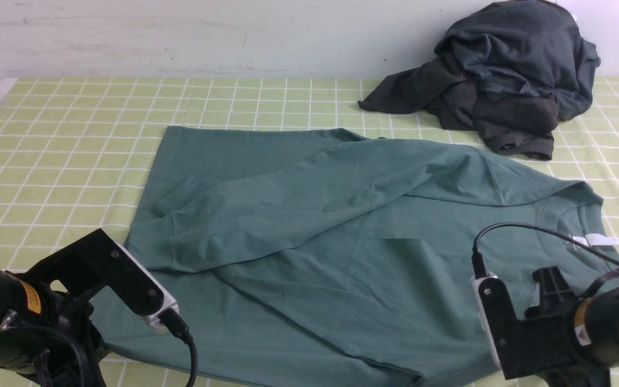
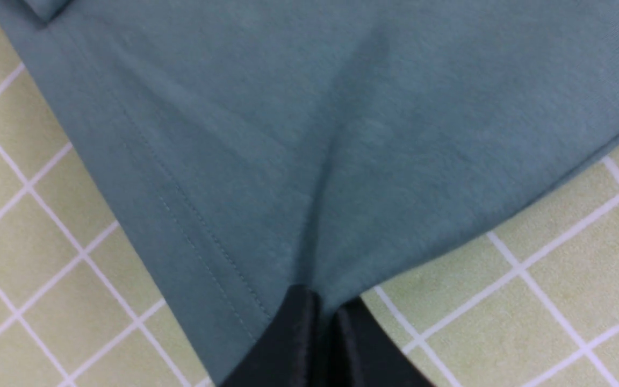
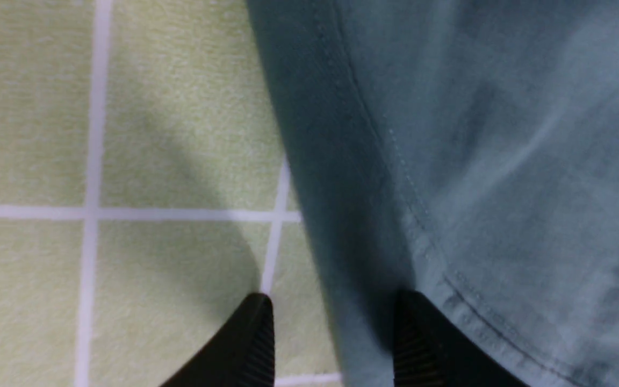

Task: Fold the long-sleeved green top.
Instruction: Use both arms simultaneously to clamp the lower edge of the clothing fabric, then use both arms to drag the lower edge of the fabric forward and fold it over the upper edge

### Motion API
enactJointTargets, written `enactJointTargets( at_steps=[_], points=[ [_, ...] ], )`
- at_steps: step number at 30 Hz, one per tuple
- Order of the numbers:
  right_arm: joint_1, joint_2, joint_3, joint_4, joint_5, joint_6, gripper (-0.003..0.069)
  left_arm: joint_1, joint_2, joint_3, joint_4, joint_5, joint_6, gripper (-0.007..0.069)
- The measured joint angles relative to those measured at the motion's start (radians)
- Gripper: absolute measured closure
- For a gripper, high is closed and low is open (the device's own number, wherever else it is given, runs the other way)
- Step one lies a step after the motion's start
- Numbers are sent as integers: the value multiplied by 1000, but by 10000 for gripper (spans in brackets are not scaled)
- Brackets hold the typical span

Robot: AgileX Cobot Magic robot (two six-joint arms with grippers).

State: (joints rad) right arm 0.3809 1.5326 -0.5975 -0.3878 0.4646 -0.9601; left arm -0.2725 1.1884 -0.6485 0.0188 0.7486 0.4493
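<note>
1. The green long-sleeved top (image 1: 342, 231) lies spread across the middle of the table. Its neckline is toward the robot's right and its hem toward the left.
2. One sleeve (image 1: 288, 204) is folded across the body, with its cuff near the left hem.
3. A white label (image 1: 602, 241) shows at the neckline.
4. Left gripper (image 2: 321, 303): the jaws are pressed together on the top's near-left hem corner. The fabric rises in a ridge from the fingertips.
5. Right gripper (image 3: 333, 317): the jaws stand parted astride a stitched edge at the garment's near right side. One fingertip is over bare cloth and the other over fabric, with nothing clamped.
6. A yellow-green checked tablecloth (image 1: 62, 134) covers the table under the garment.
7. A heap of dark grey clothing (image 1: 508, 75) sits at the far right against the wall, near the top's far shoulder. Whether they touch cannot be told.
</note>
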Motion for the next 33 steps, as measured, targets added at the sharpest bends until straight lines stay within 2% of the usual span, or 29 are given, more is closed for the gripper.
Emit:
enactJointTargets(
  at_steps=[6, 10, 14, 19, 25, 28, 29, 33],
  points=[
    [5, 45, -17, -190, -54, 157, 449, 0, 0, 0, 0, 0, -5, 618],
    [6, 31, -15, -210, -47, 286, 543, 0, 0, 0, -19, 0, -6, 618],
    [6, -58, -7, -185, -4, 345, 641, 0, 0, 0, -36, 0, -6, 618],
    [6, -155, -7, -145, 47, 354, 661, 0, -1, -10, -60, 15, -45, 618],
    [-2, -198, -95, -109, 151, 388, 661, 37, 9, -159, -65, 91, -260, 618],
    [-51, -143, -228, -107, 140, 412, 661, 101, 73, -319, -67, 79, -338, 618],
    [-55, -137, -228, -107, 136, 413, 661, 105, 79, -330, -67, 74, -339, 618],
    [-134, 45, -456, -106, 63, 426, 662, 160, 287, -601, -68, -8, -336, 618]
  ],
)
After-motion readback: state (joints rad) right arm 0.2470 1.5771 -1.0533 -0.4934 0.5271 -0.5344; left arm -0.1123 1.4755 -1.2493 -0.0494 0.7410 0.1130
